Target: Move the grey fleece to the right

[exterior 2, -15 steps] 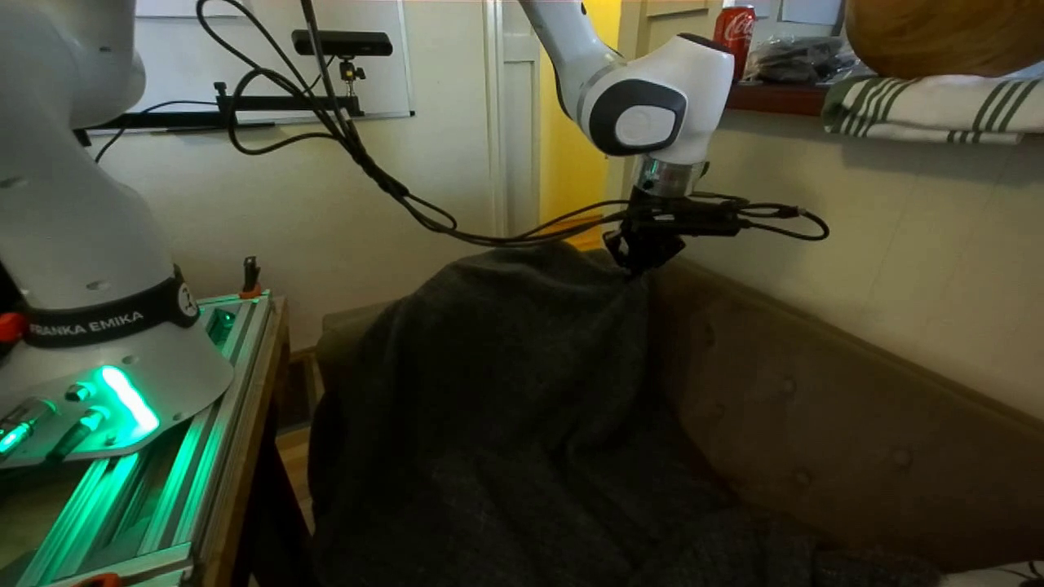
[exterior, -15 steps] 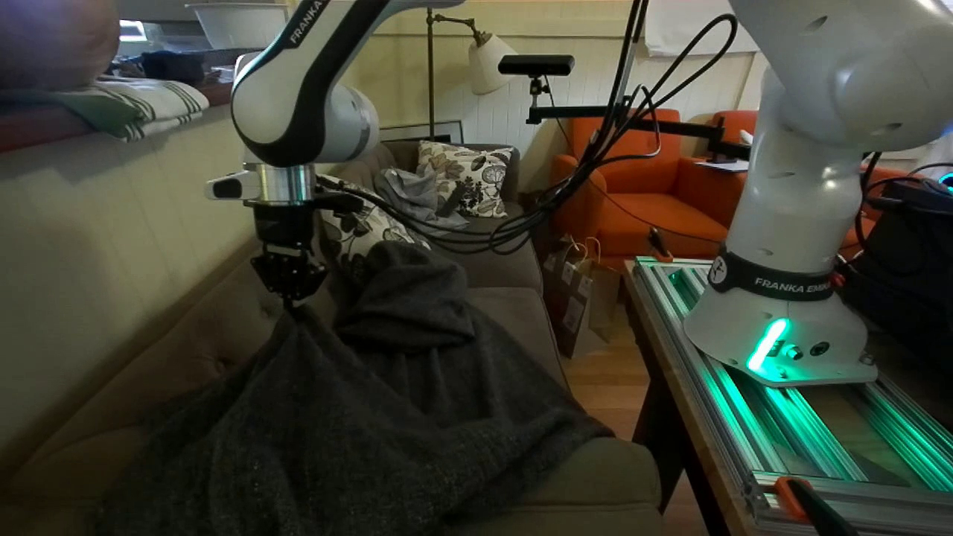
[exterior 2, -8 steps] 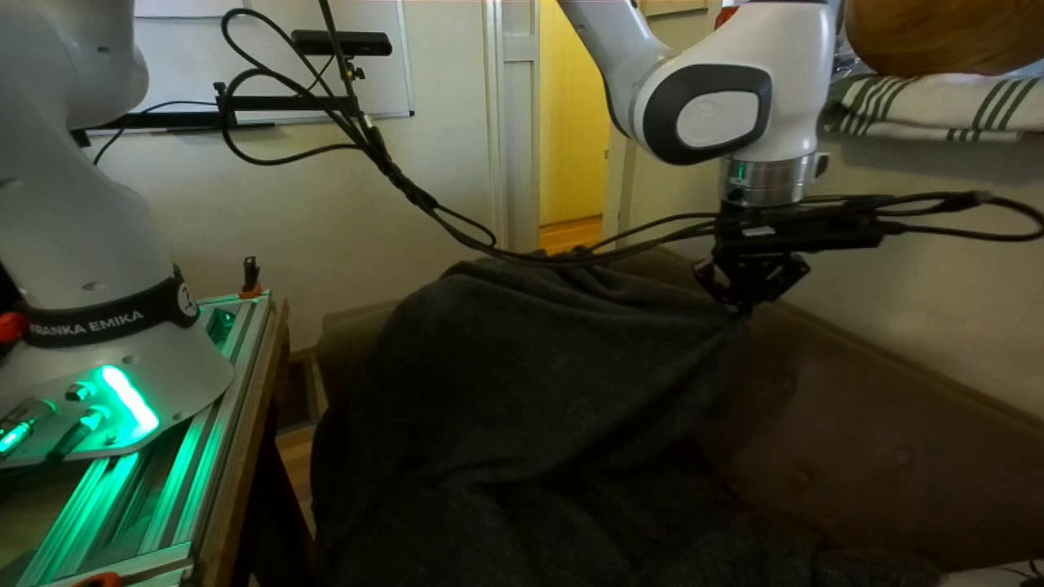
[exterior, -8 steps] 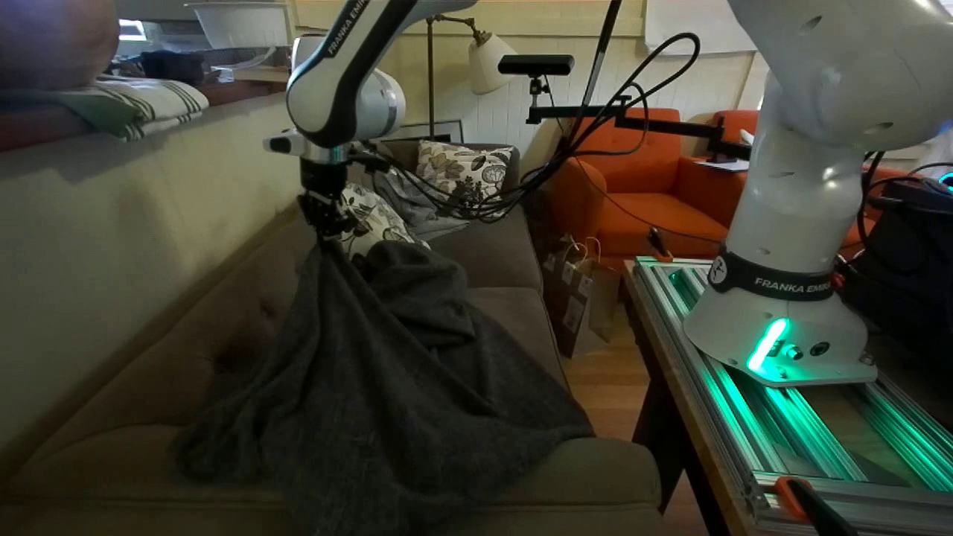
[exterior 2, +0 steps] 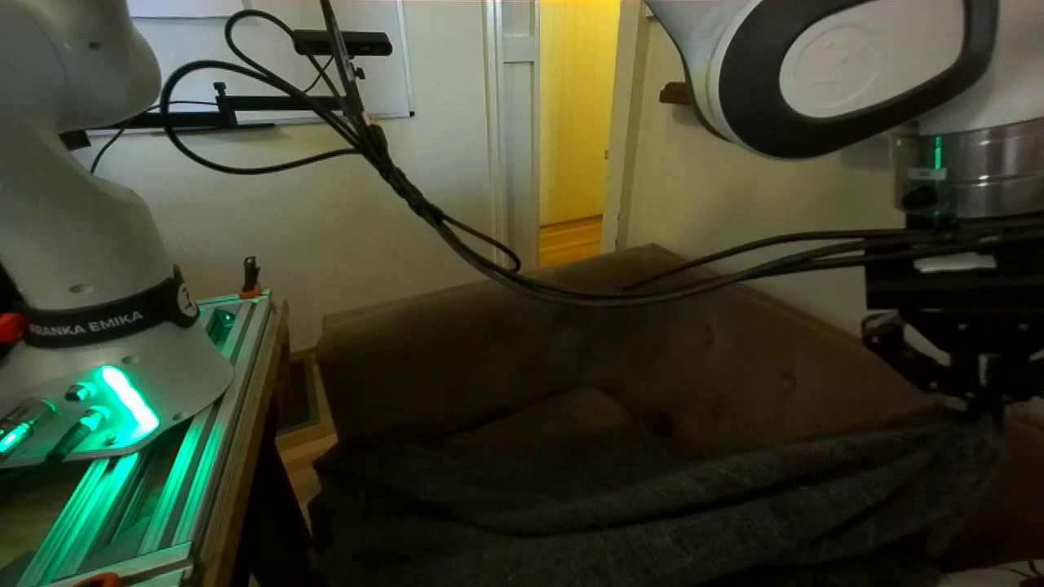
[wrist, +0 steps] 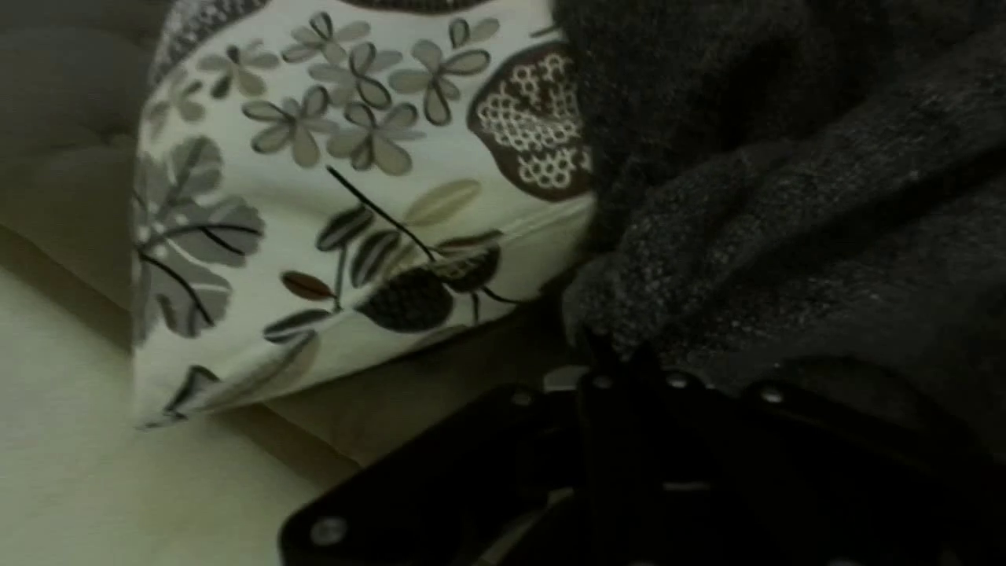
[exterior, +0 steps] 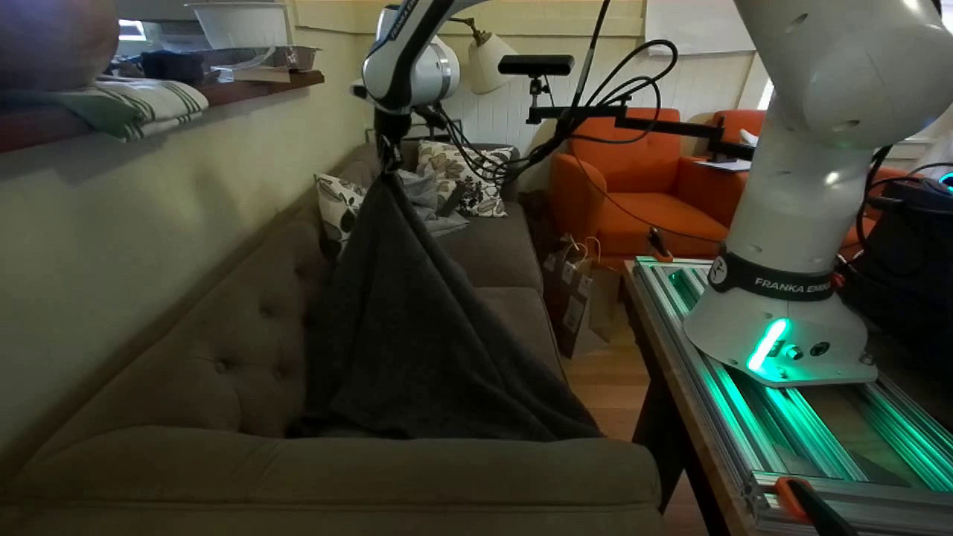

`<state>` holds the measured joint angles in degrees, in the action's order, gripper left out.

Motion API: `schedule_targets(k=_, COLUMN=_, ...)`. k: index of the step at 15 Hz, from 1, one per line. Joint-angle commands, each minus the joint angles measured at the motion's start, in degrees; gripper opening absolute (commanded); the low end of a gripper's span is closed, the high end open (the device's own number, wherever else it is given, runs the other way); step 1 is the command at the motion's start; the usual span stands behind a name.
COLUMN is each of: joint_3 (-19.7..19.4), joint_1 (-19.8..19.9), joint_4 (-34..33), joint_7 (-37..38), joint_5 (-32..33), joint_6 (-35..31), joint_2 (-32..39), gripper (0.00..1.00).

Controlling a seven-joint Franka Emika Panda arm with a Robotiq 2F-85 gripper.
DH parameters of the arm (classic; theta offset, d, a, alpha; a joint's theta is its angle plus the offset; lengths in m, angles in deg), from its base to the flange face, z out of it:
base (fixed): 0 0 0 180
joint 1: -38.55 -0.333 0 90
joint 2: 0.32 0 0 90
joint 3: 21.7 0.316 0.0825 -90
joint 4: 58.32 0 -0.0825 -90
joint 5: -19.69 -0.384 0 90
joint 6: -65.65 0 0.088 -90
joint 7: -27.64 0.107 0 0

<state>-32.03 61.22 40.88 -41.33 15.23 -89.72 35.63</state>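
My gripper is shut on a gathered corner of the grey fleece; it shows in both exterior views and in the wrist view. The fleece is dark charcoal and fuzzy. In an exterior view it hangs from the fingers like a tent, its lower part spread over the sofa seat to the front edge. In an exterior view it stretches along the bottom up to the gripper at the right. In the wrist view it fills the upper right. The fabric meets the fingertips.
The tufted brown-grey sofa stands against the wall. A patterned cushion, also in the wrist view, leans beside the fleece. Another cushion and a light grey cloth lie farther along. Black cables hang from the arm.
My gripper, shut on the fleece throughout, has moved along the sofa toward the cushions and up. The fleece was pulled along, baring the near armrest and seat end.
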Motion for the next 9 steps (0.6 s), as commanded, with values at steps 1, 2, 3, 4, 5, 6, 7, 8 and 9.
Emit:
schedule_targets(k=1, joint_3=-3.42, joint_1=-0.39, joint_4=-0.59, joint_7=11.21, joint_5=3.28, joint_6=-2.03, joint_2=-1.98, gripper=0.01)
schedule_targets(k=2, joint_3=-4.83, joint_1=-1.41, joint_4=-0.89, joint_7=15.22, joint_5=4.30, joint_6=-2.69, joint_2=-1.77, gripper=0.01)
schedule_targets(k=3, joint_3=-6.39, joint_1=-2.93, joint_4=-1.17, joint_7=19.24, joint_5=6.37, joint_6=-2.56, joint_2=-1.18, gripper=0.01)
schedule_targets(k=4, joint_3=-6.71, joint_1=-3.58, joint_4=-1.35, joint_7=21.93, joint_5=8.11, joint_6=-2.21, joint_2=-0.78, gripper=0.01)
schedule_targets(k=5, joint_3=-7.03, joint_1=-4.68, joint_4=-1.19, joint_7=24.42, joint_5=10.49, joint_6=-1.65, joint_2=-0.29, gripper=0.29)
schedule_targets(k=6, joint_3=-7.01, joint_1=-6.02, joint_4=-0.54, joint_7=25.99, joint_5=13.26, joint_6=-0.63, joint_2=-0.11, gripper=0.31)
schedule_targets(k=7, joint_3=-5.42, joint_1=-6.53, joint_4=0.64, joint_7=25.58, joint_5=15.43, joint_6=0.94, joint_2=-0.43, gripper=0.36)
schedule_targets(k=8, joint_3=-1.50, joint_1=-5.89, joint_4=2.58, joint_7=22.93, joint_5=15.73, joint_6=2.49, joint_2=-1.58, gripper=0.44)
schedule_targets(k=9, joint_3=1.11, joint_1=-6.19, joint_4=4.51, joint_7=22.36, joint_5=15.46, joint_6=2.64, joint_2=-2.41, gripper=0.50)
